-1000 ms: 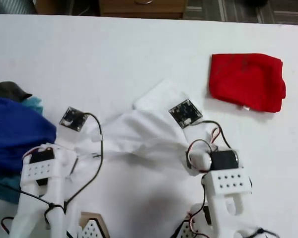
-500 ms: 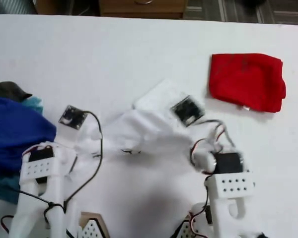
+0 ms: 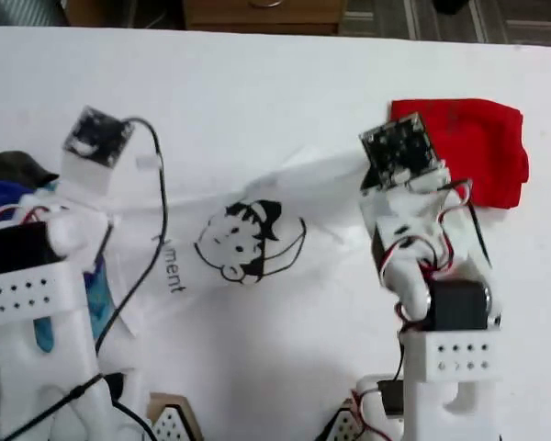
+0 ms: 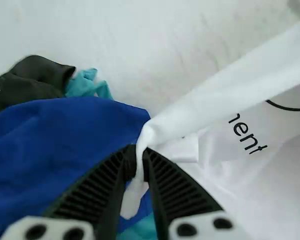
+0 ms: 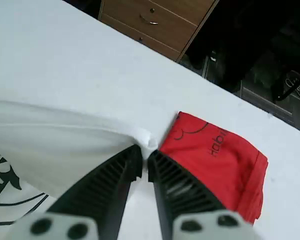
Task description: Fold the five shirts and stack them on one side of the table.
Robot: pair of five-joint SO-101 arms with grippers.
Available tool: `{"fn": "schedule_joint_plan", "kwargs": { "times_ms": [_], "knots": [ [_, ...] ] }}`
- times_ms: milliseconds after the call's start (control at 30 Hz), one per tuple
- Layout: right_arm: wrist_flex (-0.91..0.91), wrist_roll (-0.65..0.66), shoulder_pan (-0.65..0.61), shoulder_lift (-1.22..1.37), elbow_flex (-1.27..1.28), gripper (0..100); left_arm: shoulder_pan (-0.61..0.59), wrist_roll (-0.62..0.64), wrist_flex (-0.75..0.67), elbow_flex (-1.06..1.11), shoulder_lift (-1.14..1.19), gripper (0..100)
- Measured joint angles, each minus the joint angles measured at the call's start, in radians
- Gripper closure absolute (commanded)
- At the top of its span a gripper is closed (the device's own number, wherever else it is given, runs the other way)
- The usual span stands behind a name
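A white shirt [image 3: 248, 243] with a cartoon face print hangs stretched between both arms above the table. My left gripper [image 4: 139, 162] is shut on one pinched edge of the white shirt [image 4: 230, 100], over the blue pile. My right gripper [image 5: 144, 161] is shut on the opposite edge of the white shirt [image 5: 55, 135], just beside the folded red shirt [image 5: 215, 157]. The folded red shirt [image 3: 464, 147] lies at the far right of the table. A heap of unfolded shirts, blue [image 4: 55, 145], teal and dark [image 4: 32, 82], sits at the left edge.
The white table [image 3: 220, 83] stretches bare behind the arms. A wooden drawer unit [image 5: 160, 20] stands beyond the far edge. Cables loop along both arms [image 3: 161, 197].
Both arms have lifted and pulled apart, raising the white shirt off the table and spreading it so the cartoon print shows. The right arm rose toward the red shirt.
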Motion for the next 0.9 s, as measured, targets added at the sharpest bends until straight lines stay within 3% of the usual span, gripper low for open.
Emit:
{"fn": "schedule_joint_plan", "kwargs": {
  "times_ms": [433, 900],
  "knots": [
    [0.308, -0.018, 0.011, 0.361, -0.781, 97.9, 0.157, 0.115, 0.232, -0.463, 0.000, 97],
    [0.598, -0.018, 0.011, 0.365, -1.274, 97.9, 0.130, 0.118, 0.310, -0.778, -0.006, 98]
  ]
}}
